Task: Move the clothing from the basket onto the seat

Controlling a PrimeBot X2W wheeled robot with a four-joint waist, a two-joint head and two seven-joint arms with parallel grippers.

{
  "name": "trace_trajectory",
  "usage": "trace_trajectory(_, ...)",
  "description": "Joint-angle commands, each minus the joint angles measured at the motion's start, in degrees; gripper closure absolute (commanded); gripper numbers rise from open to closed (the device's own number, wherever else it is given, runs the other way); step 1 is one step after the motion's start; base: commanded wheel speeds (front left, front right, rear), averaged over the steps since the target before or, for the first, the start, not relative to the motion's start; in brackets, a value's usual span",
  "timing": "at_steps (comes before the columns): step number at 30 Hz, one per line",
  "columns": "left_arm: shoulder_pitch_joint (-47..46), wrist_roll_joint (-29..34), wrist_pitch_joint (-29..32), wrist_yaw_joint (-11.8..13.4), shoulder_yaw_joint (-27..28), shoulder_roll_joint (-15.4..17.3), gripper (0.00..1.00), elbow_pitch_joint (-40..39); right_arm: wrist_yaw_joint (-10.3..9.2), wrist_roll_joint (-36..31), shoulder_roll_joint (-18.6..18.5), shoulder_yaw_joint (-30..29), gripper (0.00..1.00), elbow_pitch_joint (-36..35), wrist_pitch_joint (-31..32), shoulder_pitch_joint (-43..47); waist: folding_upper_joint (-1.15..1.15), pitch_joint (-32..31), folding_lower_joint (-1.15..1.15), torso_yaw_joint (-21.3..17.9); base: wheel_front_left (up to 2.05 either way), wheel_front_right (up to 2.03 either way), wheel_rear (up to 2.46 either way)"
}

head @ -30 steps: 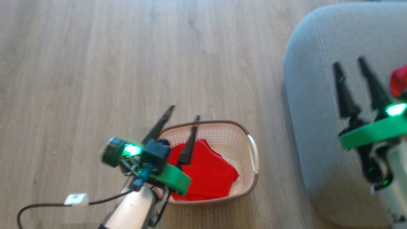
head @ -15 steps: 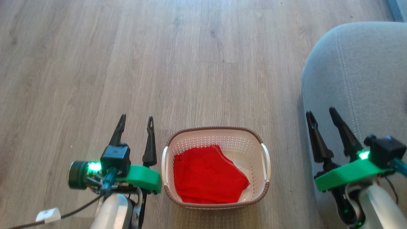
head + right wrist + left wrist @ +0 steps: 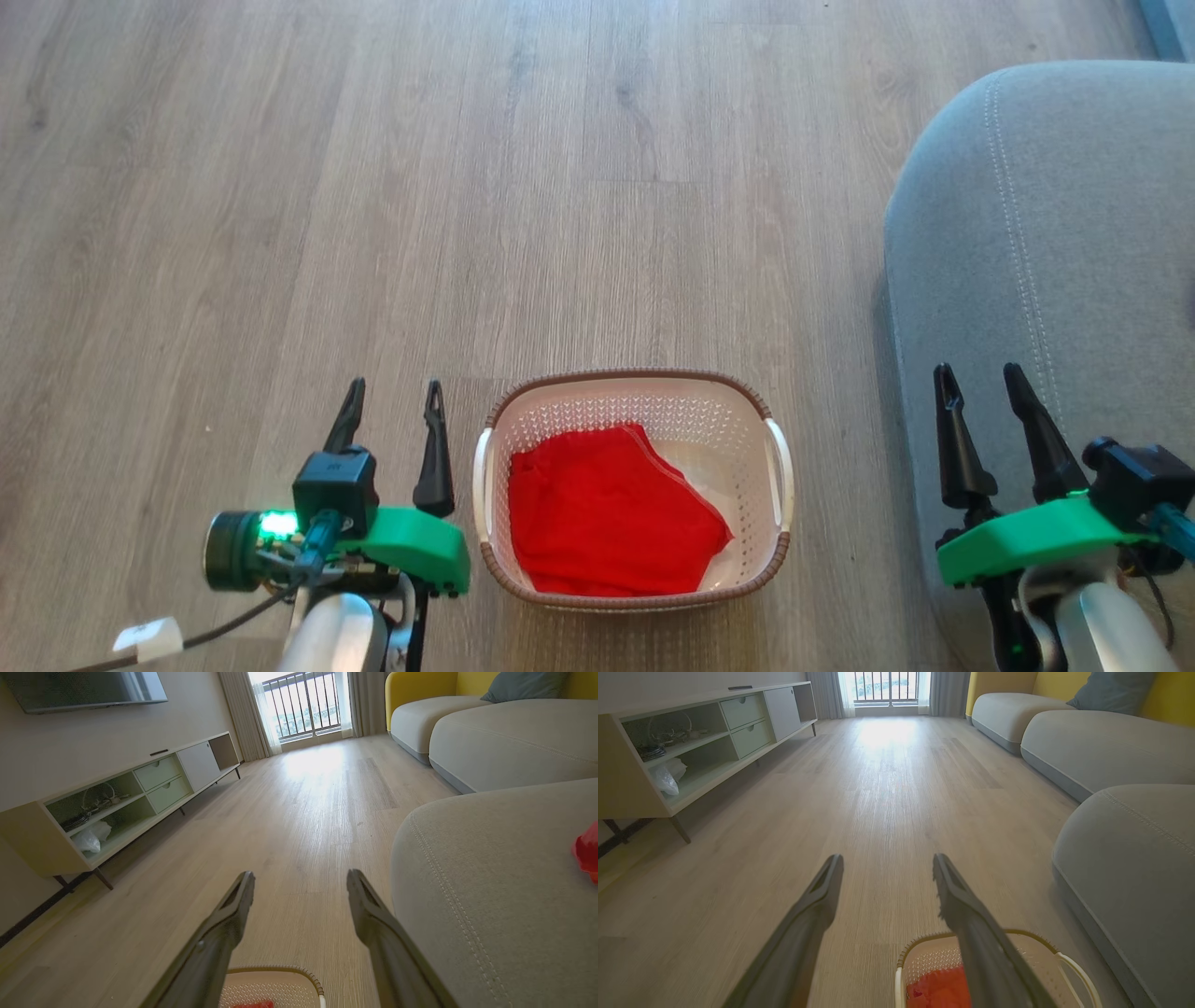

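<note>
Clothing [image 3: 607, 523] lies in the basket [image 3: 635, 376] on the floor, just right of the nearer left pincer [image 3: 394, 392], fingers apart and empty; right pincer [image 3: 978, 378], likewise apart, hangs over the seat [image 3: 1055, 233].

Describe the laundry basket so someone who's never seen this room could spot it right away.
Start at the big grey sofa seat; on the wood floor just left of it sits a small cream perforated basket. Its brown woven-look rim, white side handles and the bright red clothing inside set it apart.
</note>
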Motion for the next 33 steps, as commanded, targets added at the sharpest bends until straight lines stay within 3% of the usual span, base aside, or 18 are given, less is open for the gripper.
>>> trace_trajectory(1,-0.3,0.1,-0.3,0.0,1.6,-0.1,0.0,-1.4,0.4,-0.5,-0.1,0.8,0.0,-1.5,-0.5,0.1,0.0,-0.1,0.0,-0.1,0.0,0.0,0.0)
trace_trajectory(33,-1.0,0.7,-0.3,-0.6,0.0,-0.1,0.0,-0.7,0.4,-0.8,0.6,-0.2,0.0,-0.9,-0.5,-0.7,0.0,0.2,0.0,-0.3,0.0,0.0,0.0)
